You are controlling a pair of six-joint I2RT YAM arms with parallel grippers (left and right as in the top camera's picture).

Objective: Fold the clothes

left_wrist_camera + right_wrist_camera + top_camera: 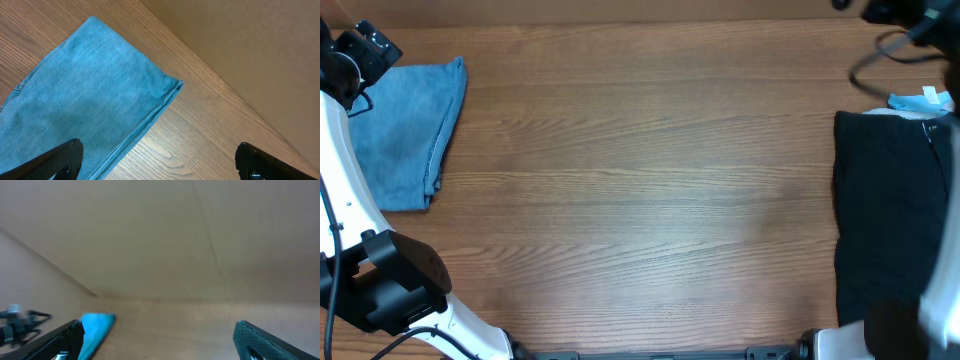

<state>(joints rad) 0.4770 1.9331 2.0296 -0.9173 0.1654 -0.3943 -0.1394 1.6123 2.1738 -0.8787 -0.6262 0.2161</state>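
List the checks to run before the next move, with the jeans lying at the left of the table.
1. The jeans folded into a compact stack: ok.
2. The left gripper open and holding nothing, above the jeans' corner: ok.
3. The right gripper open and holding nothing: ok.
4. The jeans wholly on the table: cannot tell; the left arm covers one side in the overhead view.
5. The black garment at the right lying flat: cannot tell; it is partly out of frame.
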